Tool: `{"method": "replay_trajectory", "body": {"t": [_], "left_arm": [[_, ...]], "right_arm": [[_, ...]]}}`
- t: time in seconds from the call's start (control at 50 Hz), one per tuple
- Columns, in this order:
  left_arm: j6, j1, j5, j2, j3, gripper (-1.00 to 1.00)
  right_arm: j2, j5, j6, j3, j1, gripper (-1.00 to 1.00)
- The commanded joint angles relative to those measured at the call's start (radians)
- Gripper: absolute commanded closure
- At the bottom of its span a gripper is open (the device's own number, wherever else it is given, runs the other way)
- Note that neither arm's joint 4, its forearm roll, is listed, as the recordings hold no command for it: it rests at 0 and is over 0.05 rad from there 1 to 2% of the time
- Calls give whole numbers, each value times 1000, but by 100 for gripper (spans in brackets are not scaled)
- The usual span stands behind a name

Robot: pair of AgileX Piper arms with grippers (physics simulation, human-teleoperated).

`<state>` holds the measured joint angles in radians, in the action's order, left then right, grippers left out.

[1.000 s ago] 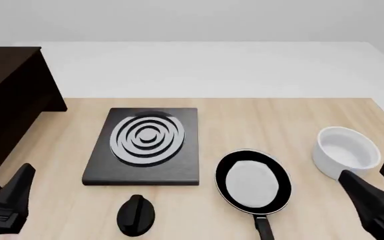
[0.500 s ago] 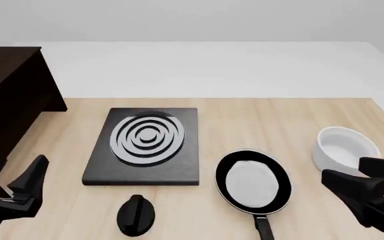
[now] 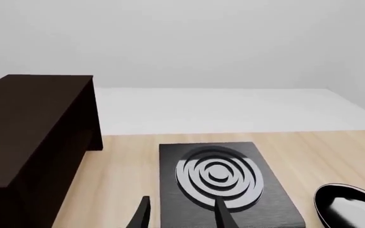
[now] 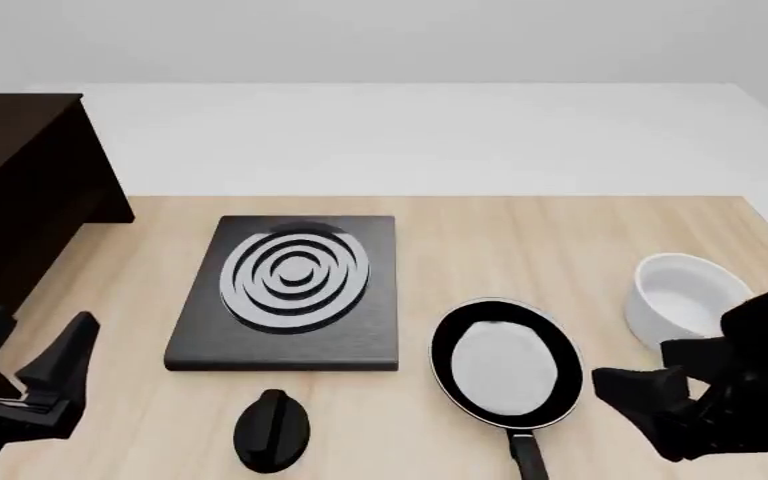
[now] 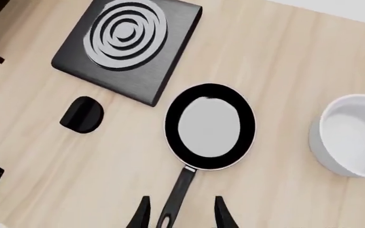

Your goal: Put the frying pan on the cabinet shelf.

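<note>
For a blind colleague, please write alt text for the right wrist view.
The open right gripper hovers above the long handle of the frying pan, which lies on the wooden table. A black hob, a small black knob and a white bowl lie around it.

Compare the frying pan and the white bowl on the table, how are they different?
The frying pan is black with a light grey inside; the white bowl is white all over. The frying pan is shallow and has a long black handle; the bowl is deeper, with tall walls and no handle. In the front view the frying pan sits near the table's middle, the bowl at the right edge. Both are round, upright, empty, and resting on the wooden table.
</note>
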<state>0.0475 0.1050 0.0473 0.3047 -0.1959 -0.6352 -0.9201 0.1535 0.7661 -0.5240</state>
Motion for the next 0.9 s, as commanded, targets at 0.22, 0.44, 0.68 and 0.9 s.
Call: {"method": "replay_trajectory", "body": {"t": [0.22, 0.44, 0.68, 0.9], "left_arm": [[-1, 7, -31, -39, 11, -100], [6, 5, -9, -14, 7, -100], [4, 17, 6, 4, 7, -100], [0, 33, 11, 15, 3, -100]], "right_arm": [[-71, 118, 45, -170, -63, -100], [-109, 181, 56, -215, -58, -100], [-176, 253, 78, -255, -62, -100], [-216, 308, 93, -301, -71, -100]]}}
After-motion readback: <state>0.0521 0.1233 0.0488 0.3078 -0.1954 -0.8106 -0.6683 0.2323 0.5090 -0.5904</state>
